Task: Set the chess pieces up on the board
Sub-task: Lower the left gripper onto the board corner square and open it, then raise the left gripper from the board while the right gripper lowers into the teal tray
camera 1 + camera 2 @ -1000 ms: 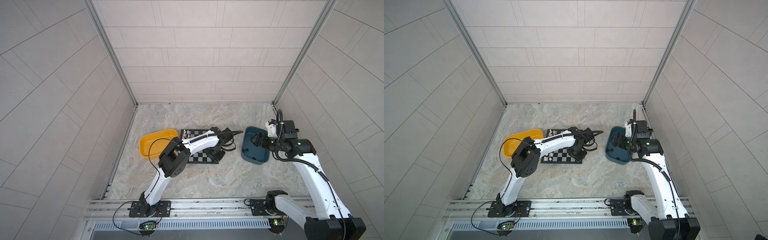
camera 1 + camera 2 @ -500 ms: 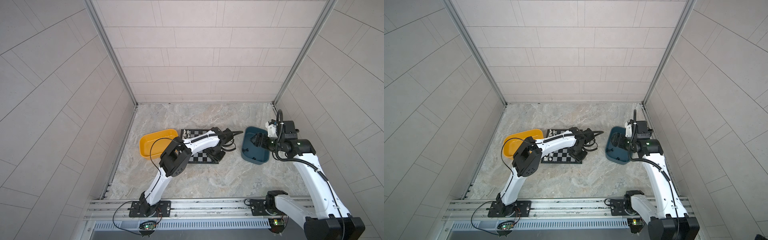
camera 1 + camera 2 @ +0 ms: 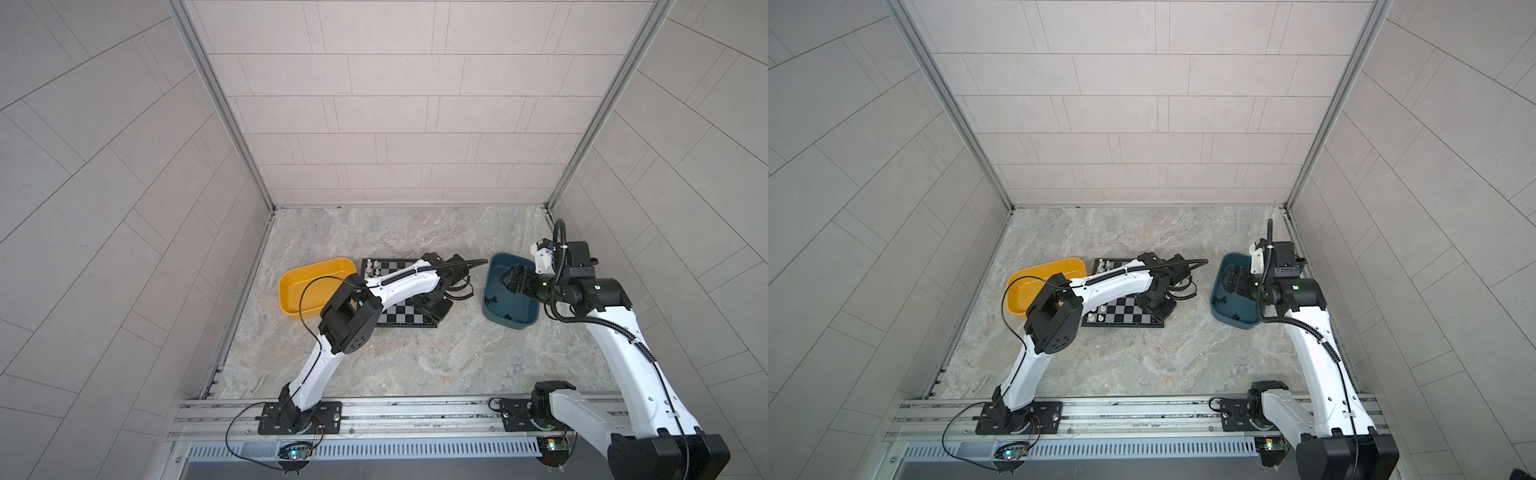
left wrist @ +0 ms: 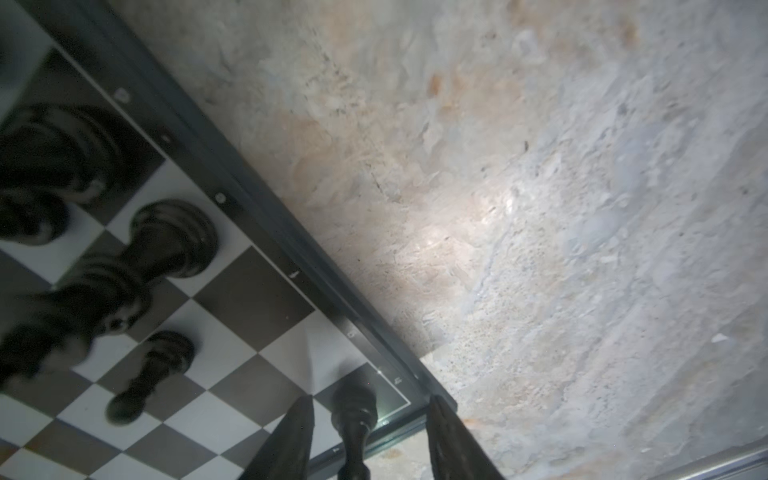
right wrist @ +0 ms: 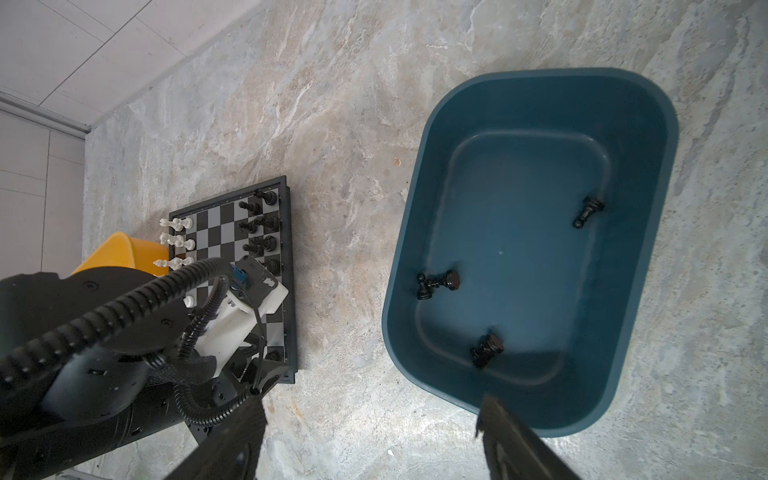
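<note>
The board [image 3: 401,318] lies between two trays, also seen in the right wrist view [image 5: 216,232]. White chess pieces [image 3: 374,268] stand along its left edge and black ones [image 5: 262,232] along its right edge. My left gripper [image 4: 370,401] is low over the board's near right corner [image 3: 432,305]. It is open, its fingers [image 4: 297,436] straddling a black piece [image 4: 353,415] that stands upright on the corner square, with a gap on each side. My right gripper [image 5: 370,419] hangs open and empty over the teal tray's left rim [image 3: 509,282]. Several black pieces [image 5: 436,284] lie in that tray.
The yellow tray [image 3: 311,286] sits left of the board, partly under the left arm. The dark teal tray [image 3: 509,316] is to the right, near the wall. Bare marble floor [image 3: 415,365] lies in front, and the rail [image 3: 374,419] along the near edge.
The left arm's elbow has shifted slightly. Both grippers stay in place, the left over the board's corner and the right over the teal tray.
</note>
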Controlling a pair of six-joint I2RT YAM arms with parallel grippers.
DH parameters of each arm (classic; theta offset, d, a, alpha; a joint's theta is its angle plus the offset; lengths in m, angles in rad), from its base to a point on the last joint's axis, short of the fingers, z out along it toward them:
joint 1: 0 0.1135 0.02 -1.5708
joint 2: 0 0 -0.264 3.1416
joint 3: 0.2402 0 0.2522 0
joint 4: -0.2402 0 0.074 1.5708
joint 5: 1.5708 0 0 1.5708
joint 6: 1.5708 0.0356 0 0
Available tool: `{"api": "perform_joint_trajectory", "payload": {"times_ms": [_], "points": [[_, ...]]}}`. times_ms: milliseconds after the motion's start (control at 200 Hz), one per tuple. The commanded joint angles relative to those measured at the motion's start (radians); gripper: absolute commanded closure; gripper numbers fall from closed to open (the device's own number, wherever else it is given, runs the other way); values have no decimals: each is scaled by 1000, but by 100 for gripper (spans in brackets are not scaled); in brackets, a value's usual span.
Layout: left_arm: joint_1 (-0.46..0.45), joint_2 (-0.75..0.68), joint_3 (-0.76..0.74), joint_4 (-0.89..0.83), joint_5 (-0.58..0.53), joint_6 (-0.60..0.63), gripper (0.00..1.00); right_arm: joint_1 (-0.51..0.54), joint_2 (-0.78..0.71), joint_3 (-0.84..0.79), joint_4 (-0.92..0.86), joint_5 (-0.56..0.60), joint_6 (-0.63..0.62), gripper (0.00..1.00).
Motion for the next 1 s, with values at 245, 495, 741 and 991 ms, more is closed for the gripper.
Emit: {"api": "perform_joint_trajectory", "payload": {"times_ms": [245,495,741,991], "points": [[81,-339,-19,-41,-17,7,43,-6,156,-19,77,228,54,24],[198,-721,-332,152,-37,17,1,-20,474,34,144,479,172,46],[334,-816,-515,286,158,-38,0,-82,668,86,172,519,273,60],[333,-819,-538,296,174,-44,0,-92,759,128,197,529,292,60]]}}
